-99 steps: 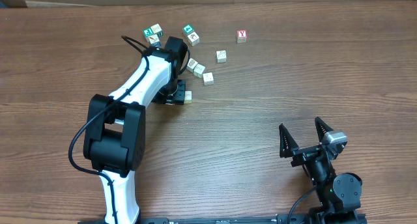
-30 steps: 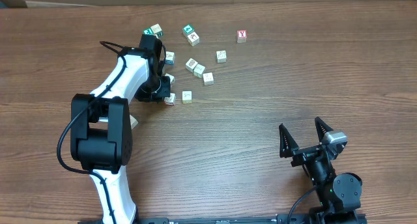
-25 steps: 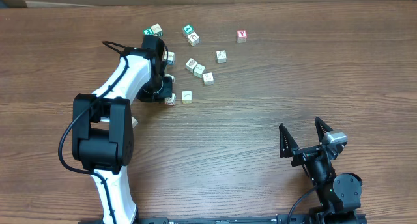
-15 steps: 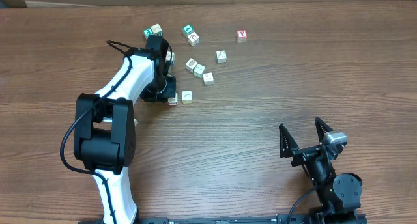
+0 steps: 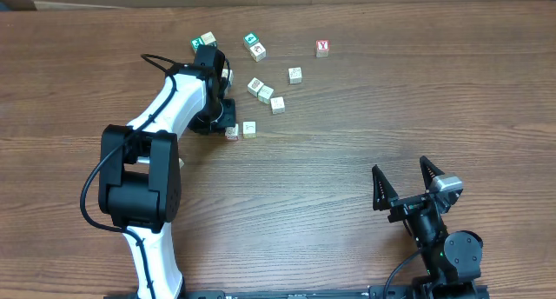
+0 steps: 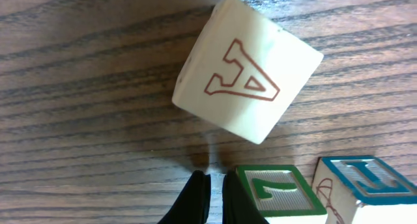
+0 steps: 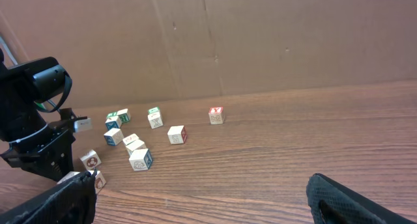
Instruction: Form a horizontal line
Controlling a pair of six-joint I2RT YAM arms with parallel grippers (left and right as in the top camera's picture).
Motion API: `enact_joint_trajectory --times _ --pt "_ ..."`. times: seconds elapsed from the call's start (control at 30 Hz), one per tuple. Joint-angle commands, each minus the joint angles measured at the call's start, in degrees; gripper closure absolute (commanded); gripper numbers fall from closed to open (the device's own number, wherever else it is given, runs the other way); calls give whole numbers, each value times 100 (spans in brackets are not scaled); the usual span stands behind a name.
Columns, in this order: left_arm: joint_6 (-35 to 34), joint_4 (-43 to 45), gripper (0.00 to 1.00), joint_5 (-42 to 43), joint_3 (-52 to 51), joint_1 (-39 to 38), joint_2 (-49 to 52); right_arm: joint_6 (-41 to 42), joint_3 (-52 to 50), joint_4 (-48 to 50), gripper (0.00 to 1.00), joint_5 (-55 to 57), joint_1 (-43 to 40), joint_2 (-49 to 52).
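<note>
Two pale cubes point(image 5: 249, 128) sit just beside each other; a red-A cube point(image 6: 247, 81) lies skewed. Left fingers point(image 6: 195, 196) pressed together, right fingers point(image 5: 380, 191) spread.

Little blocks point(image 7: 140, 159) sat scattered on the brown table point(image 7: 293, 139), near a black arm point(image 7: 32, 123). A cardboard wall point(image 7: 260, 35) stood behind them.

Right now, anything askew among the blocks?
Yes: in the left wrist view the red-A cube sits turned diagonal to the grain of the table, not squared with the green-edged cube beside the shut left gripper. Overhead, the other cubes lie scattered; no row yet.
</note>
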Motion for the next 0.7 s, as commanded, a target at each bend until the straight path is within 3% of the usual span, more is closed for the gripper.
enact_joint_trajectory --times 0.0,0.67 --pt "-83 26 94 149 -57 -44 4 15 -59 20 0 44 -20 -31" --pt "-81 118 93 306 -57 -81 4 15 -59 20 0 44 -20 -31"
